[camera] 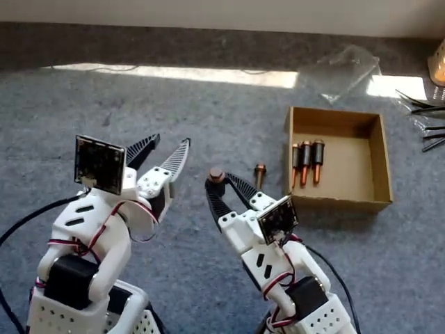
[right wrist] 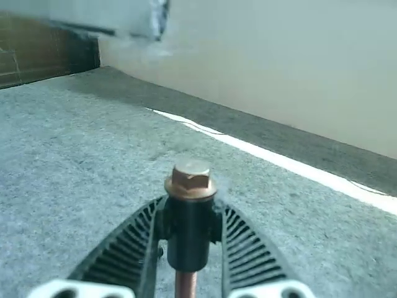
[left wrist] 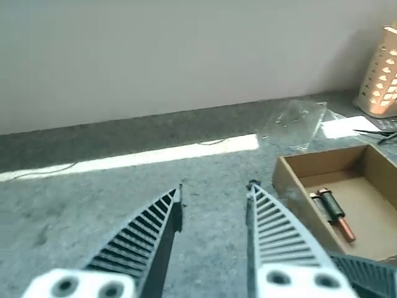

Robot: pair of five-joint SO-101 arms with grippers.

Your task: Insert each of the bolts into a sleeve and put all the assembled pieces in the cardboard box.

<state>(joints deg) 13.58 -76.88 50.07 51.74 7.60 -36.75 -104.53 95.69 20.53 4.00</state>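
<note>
Right fingers [right wrist: 248, 248] clamp a sleeved bolt [right wrist: 187, 239].
Left fingers [left wrist: 273, 236] hang released; three assembled pieces [camera: 306, 160] lie in the cardboard box [camera: 334, 202], far right.

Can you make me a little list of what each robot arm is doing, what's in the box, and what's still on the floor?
left end effector: open, holding nothing
right end effector: shut on a sleeved bolt, copper head sticking out of the black sleeve
cardboard box: open top, on the carpet
assembled pieces: three, lying side by side in the box
loose bolt: on the carpet, between the right end effector and the box
</note>
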